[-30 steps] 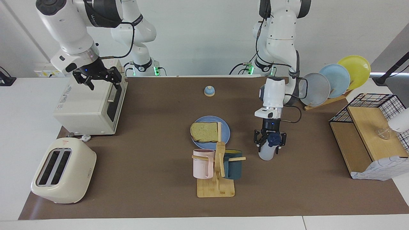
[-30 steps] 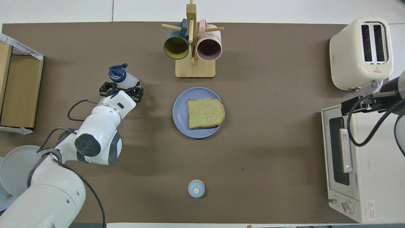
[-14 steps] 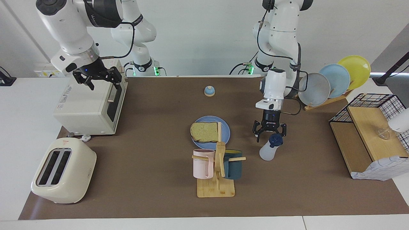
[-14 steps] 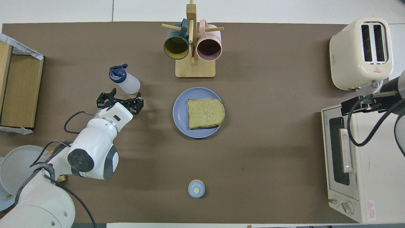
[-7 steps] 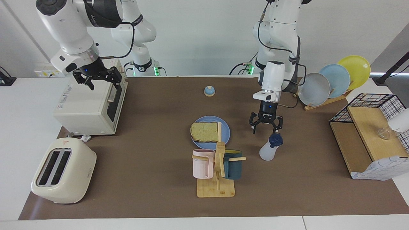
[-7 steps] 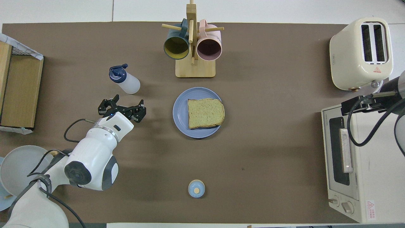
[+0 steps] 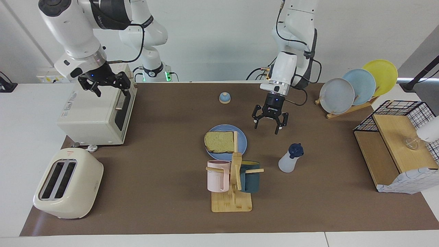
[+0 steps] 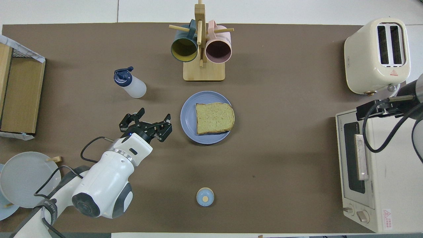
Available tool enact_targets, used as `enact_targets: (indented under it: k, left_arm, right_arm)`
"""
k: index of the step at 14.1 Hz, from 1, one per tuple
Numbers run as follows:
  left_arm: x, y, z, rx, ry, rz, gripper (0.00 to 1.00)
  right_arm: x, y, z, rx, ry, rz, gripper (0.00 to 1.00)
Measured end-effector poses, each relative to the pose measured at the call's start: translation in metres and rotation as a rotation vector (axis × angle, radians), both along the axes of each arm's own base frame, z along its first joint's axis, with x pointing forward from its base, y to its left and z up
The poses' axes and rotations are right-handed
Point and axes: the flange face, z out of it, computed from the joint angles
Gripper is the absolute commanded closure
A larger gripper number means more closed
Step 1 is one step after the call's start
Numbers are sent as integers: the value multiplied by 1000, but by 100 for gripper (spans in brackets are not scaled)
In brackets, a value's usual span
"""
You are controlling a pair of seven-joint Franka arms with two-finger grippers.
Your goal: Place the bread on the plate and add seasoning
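Bread [image 7: 219,141]: a square slice with a brown crust, laid flat on the plate; in the facing view part of it is hidden by the mug rack.
Plate [image 7: 242,138]: medium blue and round, set on the brown mat near the middle of the desk [image 7: 164,164], nearer to the robots than the mug rack.
Seasoning [image 7: 289,158]: a translucent white bottle with a dark navy cap, stood upright on the mat, toward the left arm's end of the desk from the plate and a little farther from the robots; nothing is touching it.
Left gripper [image 7: 266,127]: raised over the bare mat between the plate and the seasoning bottle, well apart from the bottle; the jaws are spread apart and nothing is held.
Right gripper [image 7: 109,86]: held over the top of the toaster oven at the right arm's end of the desk; the arm waits there, the jaws apart and nothing between them.
Mug rack [image 7: 235,178]: wooden, just beside the plate and farther from the robots; a pink mug [image 7: 217,175] and a dark teal mug [image 7: 250,176] are hung on it.
Bell [image 7: 224,97]: small and blue-domed, nearer to the robots than the plate.
Toaster oven [image 7: 96,111]: white, at the right arm's end.
Toaster [image 7: 67,183]: cream, two slots, farther from the robots than the oven.
Plate stand [image 7: 358,87]: grey, light blue and yellow plates stood upright at the left arm's end.
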Motion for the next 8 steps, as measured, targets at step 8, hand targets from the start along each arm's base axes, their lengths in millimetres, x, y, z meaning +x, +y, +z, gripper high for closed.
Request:
enact_targets:
  k: [8]
  left_arm:
    - [43,-11,107,-21,156,15,0]
  right_arm:
    - [0,0,0,0,0,0,0]
